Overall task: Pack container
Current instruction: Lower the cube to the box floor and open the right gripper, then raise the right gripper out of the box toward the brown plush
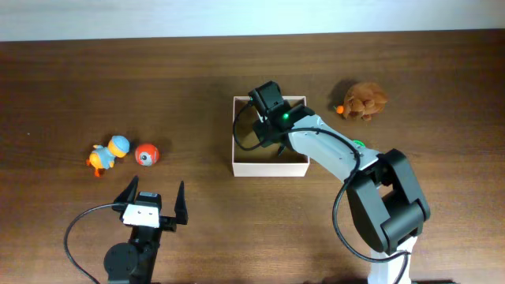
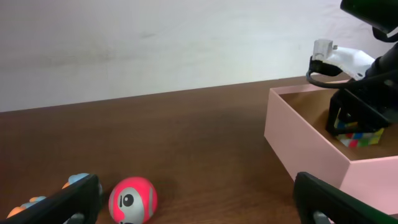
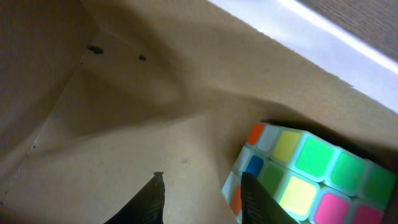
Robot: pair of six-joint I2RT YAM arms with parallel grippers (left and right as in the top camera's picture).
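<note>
At the near edge of the bench (image 1: 63, 95), the left claw (image 1: 157, 186) hovers with its fingers spread as wide as they go and nothing between them. Just beyond it lie a red ball (image 1: 147, 154) and, touching or almost touching it, an orange and blue duck-like toy (image 1: 106, 152). The ball would likely roll if nudged, so a grip across its middle looks safest. Farther in, near the centre of the bench, sits the container (image 1: 268, 168), a shallow square box with thin white walls and a tan cardboard floor. It looks light and a little flimsy. A push on a wall would probably slide it or bow the card, so any hold is best taken by pinching one wall at the rim near a corner, where the card is stiffest. The right claw (image 3: 200, 193) is down inside the box at its far side, with its fingers apart and only bare floor between them. A coloured puzzle cube (image 3: 311, 180) rests on the floor just outside one finger, against a wall. The cube looks hard and slick, so flat opposite faces would give the surest hold. Farthest off, beyond the box's right corner and apart from it, a brown plush toy (image 1: 364, 101) sits on the bench, soft enough to squeeze anywhere on its body.
</note>
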